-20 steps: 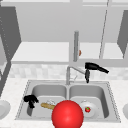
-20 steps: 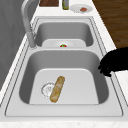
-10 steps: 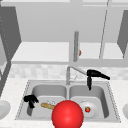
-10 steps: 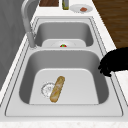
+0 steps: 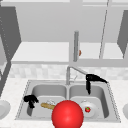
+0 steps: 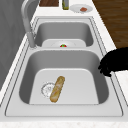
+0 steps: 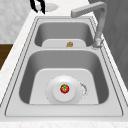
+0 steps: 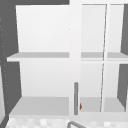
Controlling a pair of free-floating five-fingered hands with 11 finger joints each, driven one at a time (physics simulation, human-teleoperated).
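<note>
bread roll (image 6: 57,89) lying flat on the floor of the left basin, one end over the drain (image 6: 47,88). left hand (image 5: 30,100) hanging near it over the basin's front left edge, fingers curled downward, holding nothing. right hand (image 5: 93,79) up over the right basin beside the faucet (image 5: 71,72), fingers straight, pointing down. below it a white plate (image 7: 63,93) with a tomato (image 7: 64,88) on it. red ball (image 5: 67,114) close to the front camera, overlapping the sink's front rim only in that view.
</note>
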